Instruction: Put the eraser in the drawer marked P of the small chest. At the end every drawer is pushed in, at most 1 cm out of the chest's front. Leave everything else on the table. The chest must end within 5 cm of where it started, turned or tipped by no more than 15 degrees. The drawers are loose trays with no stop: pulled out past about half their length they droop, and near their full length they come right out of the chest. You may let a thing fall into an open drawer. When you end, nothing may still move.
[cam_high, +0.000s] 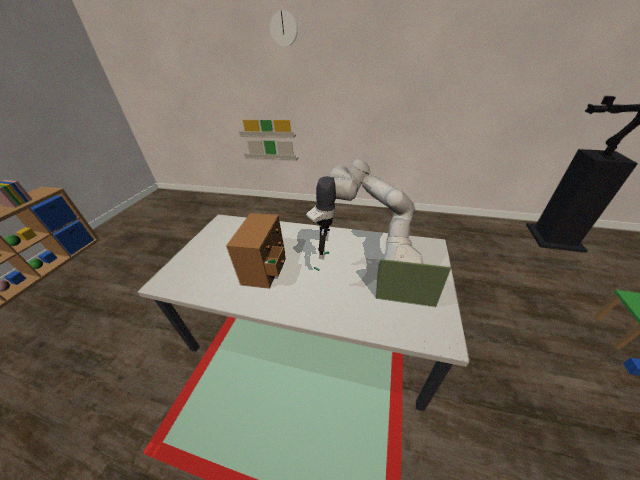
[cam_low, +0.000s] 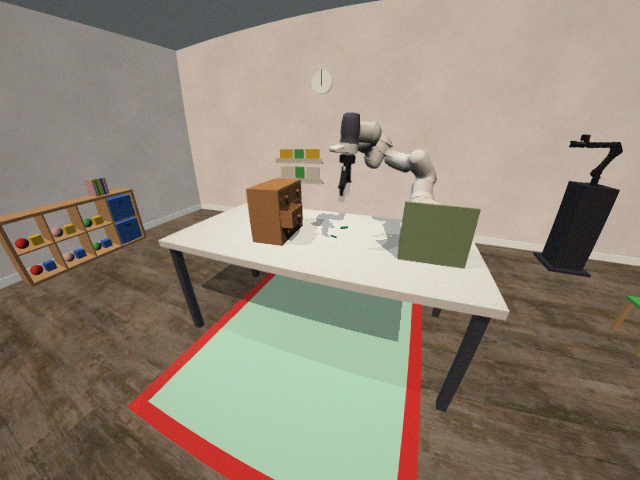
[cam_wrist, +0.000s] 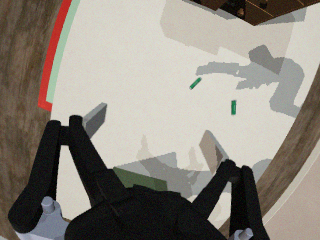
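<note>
The brown chest (cam_high: 253, 250) (cam_low: 266, 211) (cam_wrist: 280, 11) stands upright at the table's left. One drawer (cam_high: 272, 269) (cam_low: 289, 218) on its near side is pulled out, with a small green thing (cam_high: 271, 261) inside. Its other drawers look pushed in; the letters cannot be read. One small green piece (cam_high: 316, 268) (cam_low: 333, 236) (cam_wrist: 195, 83) lies on the table right of the chest. A second green piece (cam_high: 326, 252) (cam_low: 343, 227) (cam_wrist: 233, 107) lies farther back. Which green thing is the eraser cannot be told. My gripper (cam_high: 321, 255) (cam_low: 341, 198) (cam_wrist: 155, 125) is wide open and empty, above the table.
A green upright panel (cam_high: 412, 282) (cam_low: 438, 235) (cam_wrist: 141, 179) stands at the right of the white table (cam_high: 310, 304) (cam_low: 330, 263), in front of the arm's base. The arm reaches left from behind it.
</note>
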